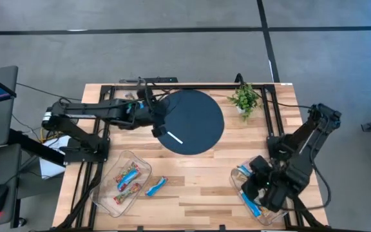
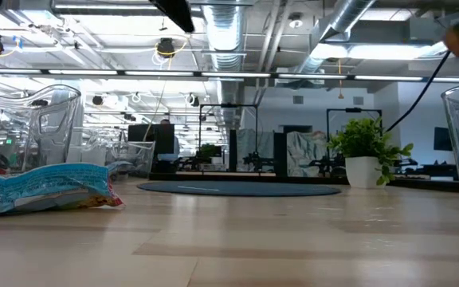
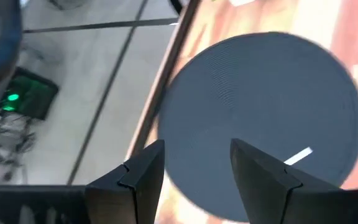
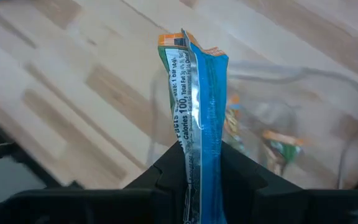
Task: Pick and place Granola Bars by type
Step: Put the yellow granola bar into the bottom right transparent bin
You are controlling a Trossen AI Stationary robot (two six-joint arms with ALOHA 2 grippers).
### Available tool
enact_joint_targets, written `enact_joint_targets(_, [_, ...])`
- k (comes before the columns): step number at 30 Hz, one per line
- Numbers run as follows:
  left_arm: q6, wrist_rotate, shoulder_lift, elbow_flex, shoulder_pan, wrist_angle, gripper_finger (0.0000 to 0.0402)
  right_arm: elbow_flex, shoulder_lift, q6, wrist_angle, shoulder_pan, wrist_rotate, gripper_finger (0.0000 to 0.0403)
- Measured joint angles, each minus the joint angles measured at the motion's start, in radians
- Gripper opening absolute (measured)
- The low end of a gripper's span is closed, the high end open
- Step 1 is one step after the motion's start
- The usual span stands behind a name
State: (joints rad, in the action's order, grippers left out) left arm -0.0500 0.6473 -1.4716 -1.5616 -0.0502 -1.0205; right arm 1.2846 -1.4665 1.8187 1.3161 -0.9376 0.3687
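Note:
My right gripper [image 4: 194, 168] is shut on a bright blue granola bar [image 4: 197, 93] over the clear tray [image 1: 240, 193] at the table's near right. That tray holds other blue bars [image 1: 250, 206]. The clear tray at the near left [image 1: 140, 162] holds several multicoloured and blue bars [image 1: 126, 183]. One blue bar [image 1: 156, 186] lies flat on the table right of that tray, and shows in the low view [image 2: 42, 188]. My left gripper [image 3: 194, 171] is open above the left edge of the dark round mat [image 1: 195, 116], beside a thin white stick [image 1: 173, 136]. My right gripper pinches the blue bar between its two fingers near one end [image 4: 196, 158]. The fingers lie along the bar, and most of its length sticks out past the fingertips to its crimped end [image 4: 182, 40]. Whether that end touches the tray, I cannot tell.
A small potted plant [image 1: 245, 98] stands at the far right, beside the mat. The white stick [image 3: 297, 155] lies on the mat's near part. Bare wooden tabletop [image 1: 198, 180] lies between the two trays. Black frame rails run along the table's left and right sides.

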Motion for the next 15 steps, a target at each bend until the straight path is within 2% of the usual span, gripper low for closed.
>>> enact_joint_targets(8, [0.055, -0.138, -0.077, 0.000, 0.022, 0.029, 0.0177, 0.000, -0.127, 0.196, 0.037, -0.092, -0.059, 0.0066])
enact_joint_targets(15, [0.094, -0.328, -0.137, 0.000, 0.041, 0.065, 0.0177, 0.000, -0.195, 0.254, 0.041, -0.102, -0.200, 0.0067])
